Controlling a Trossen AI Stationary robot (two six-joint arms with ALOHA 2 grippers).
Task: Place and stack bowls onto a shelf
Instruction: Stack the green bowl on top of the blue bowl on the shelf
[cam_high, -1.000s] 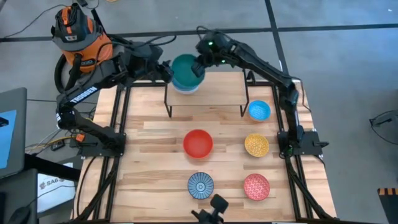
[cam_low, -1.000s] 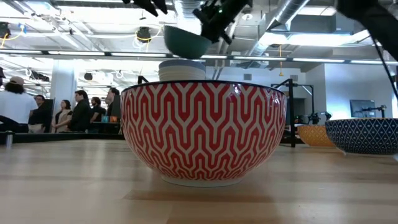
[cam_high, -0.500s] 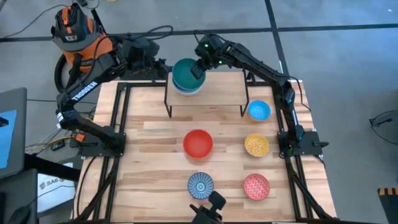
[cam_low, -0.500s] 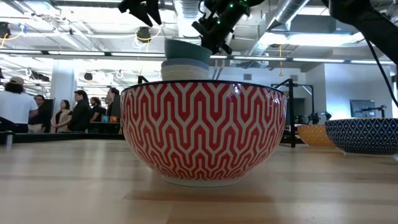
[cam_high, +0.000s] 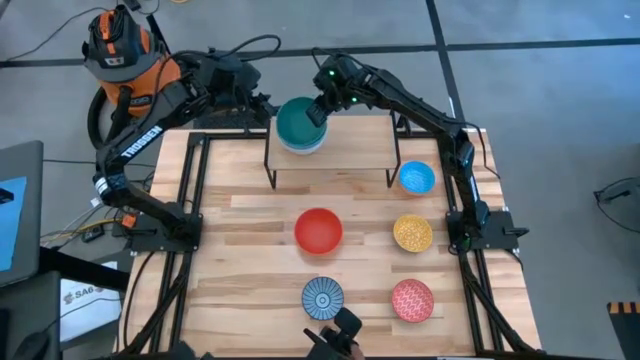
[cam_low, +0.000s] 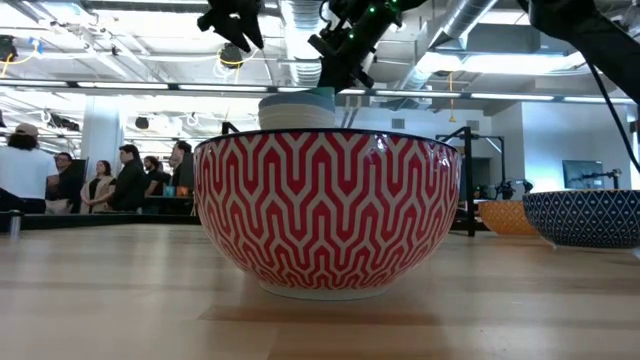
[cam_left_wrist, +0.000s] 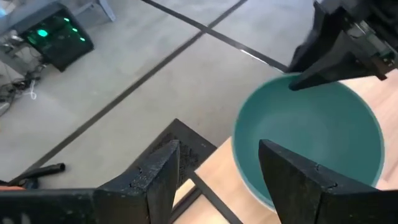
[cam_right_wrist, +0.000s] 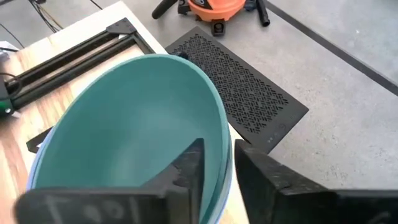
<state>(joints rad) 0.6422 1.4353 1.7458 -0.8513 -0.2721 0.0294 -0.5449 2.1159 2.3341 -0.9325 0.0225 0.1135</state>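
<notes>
So we've got the teal bowl (cam_high: 297, 121) sitting on top of the stack at the left end of the shelf (cam_high: 360, 128), along the table's (cam_high: 250, 250) far edge. The right gripper (cam_high: 318, 111) straddles its rim, one finger inside and one outside, jaws parted just enough that we can't call it a grip. The left gripper (cam_high: 262, 104) hangs open just off the shelf's left end, holding nothing. The other five bowls sit out on the table.

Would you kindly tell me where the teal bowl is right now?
In the high view, the teal bowl tops the stack at the shelf's left end, the right tool at its rim.
</notes>
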